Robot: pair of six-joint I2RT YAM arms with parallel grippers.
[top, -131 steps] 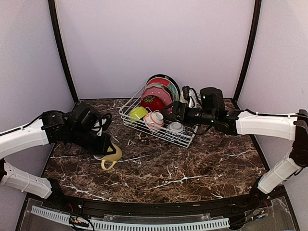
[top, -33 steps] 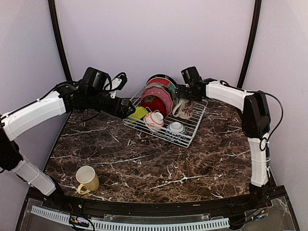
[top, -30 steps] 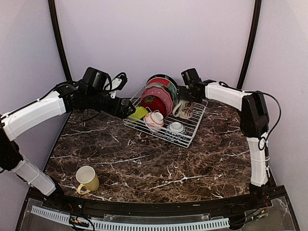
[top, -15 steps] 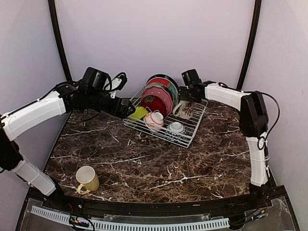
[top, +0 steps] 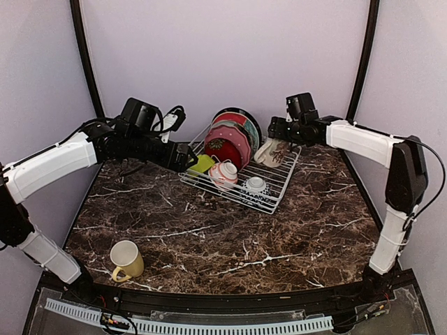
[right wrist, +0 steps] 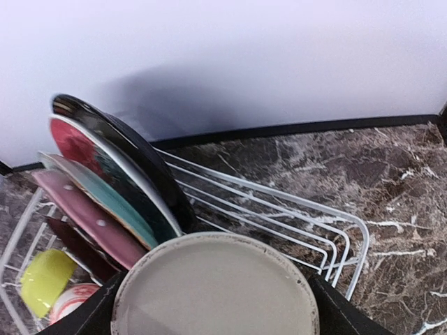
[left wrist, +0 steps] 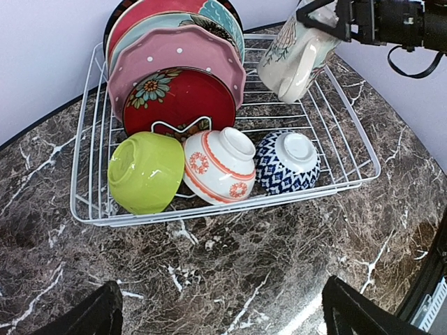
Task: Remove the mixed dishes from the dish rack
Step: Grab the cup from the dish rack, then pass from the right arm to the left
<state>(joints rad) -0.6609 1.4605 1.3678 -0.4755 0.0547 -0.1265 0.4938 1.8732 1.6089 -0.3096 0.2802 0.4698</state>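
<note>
The yellow mug (top: pixel 126 259) stands on the worktop (top: pixel 279 244). Farther back, the left hand (left wrist: pixel 223 321) hangs spread before the rack (top: pixel 279 190). Beyond, the right hand (top: pixel 278 132) pinches the beige mug (top: pixel 271 151), tilted above the wires. A loose grip could drop it against the plates (top: pixel 234 136).

The dish rack (top: pixel 281 176) stands at the rear centre of the table (top: pixel 237 237). In its back left part the plates (left wrist: pixel 174 70) stand on edge, one behind another, with three bowls (left wrist: pixel 216 164) in a row just before them along the rack's front rail. Over the rack's back right corner a mug (top: pixel 269 152) hangs tilted from the right gripper (top: pixel 274 138). A second mug (top: pixel 126 259) sits on the table, well in front and left of the rack.
</note>
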